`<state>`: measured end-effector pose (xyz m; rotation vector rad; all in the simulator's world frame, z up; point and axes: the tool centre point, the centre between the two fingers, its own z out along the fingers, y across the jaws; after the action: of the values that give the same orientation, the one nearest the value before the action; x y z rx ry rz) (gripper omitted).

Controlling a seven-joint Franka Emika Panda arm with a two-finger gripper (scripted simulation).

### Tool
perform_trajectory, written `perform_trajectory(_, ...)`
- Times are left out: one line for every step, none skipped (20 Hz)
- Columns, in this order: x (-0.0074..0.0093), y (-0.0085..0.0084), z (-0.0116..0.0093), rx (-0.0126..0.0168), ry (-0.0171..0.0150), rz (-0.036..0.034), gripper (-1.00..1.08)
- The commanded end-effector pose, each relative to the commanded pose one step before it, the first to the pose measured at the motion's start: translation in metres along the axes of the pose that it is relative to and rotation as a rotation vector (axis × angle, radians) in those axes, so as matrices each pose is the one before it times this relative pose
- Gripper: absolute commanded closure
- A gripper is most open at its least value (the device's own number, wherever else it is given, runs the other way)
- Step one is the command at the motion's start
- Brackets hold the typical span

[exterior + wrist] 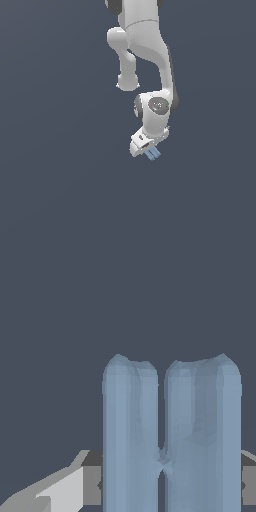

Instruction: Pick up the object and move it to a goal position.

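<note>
1. Exterior view: the white arm (145, 45) descends from the upper centre of the frame and ends in the gripper (148, 148), just below and right of frame centre, against a uniform dark grey-blue ground
2. The fingers (153, 154), two small light-blue parallel bars, project from the gripper tip toward the lower right of the frame; no surface is seen touching them, so they are judged to be clear of any support
3. Wrist view: the fingers fill the lower centre and right of the frame as two upright bars joined low down by a narrow bridge; their long axis runs straight out from the hand
4. The jaws stand closed with nothing between them, the hand's grey body showing at each flank of the bars; nothing is held
5. No goal marker appears in either view, so the direction of the coming transport cannot be told; the fingertips would be first to meet any obstacle
</note>
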<state>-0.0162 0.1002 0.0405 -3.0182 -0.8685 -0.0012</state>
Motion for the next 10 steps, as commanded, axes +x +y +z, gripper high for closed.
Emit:
perform_trajectory(0.00853,0.00845,-0.01096,-0.00014,0.00053,0.00015,1.08)
perform_trajectory(0.00385,0.00374,-0.00478,0.0,0.0,0.0,1.08)
perform_trajectory(0.00399,0.00404,-0.00482,0.00067,0.00002,0.00016,1.08)
perform_trajectory(0.00419,0.00406,-0.00516,0.0,0.0,0.0,1.08)
perform_trajectory(0.00435,0.0042,-0.00532,0.0,0.0,0.0,1.08)
perform_trajectory(0.00448,0.00432,-0.00547,0.0,0.0,0.0,1.08)
perform_trajectory(0.00461,0.00443,-0.00559,0.0,0.0,0.0,1.08)
perform_trajectory(0.00463,0.00444,-0.00558,0.0,0.0,0.0,1.08)
perform_trajectory(0.0045,0.00431,-0.0054,0.0,0.0,0.0,1.08)
perform_trajectory(0.00438,0.00419,-0.00523,0.0,0.0,0.0,1.08)
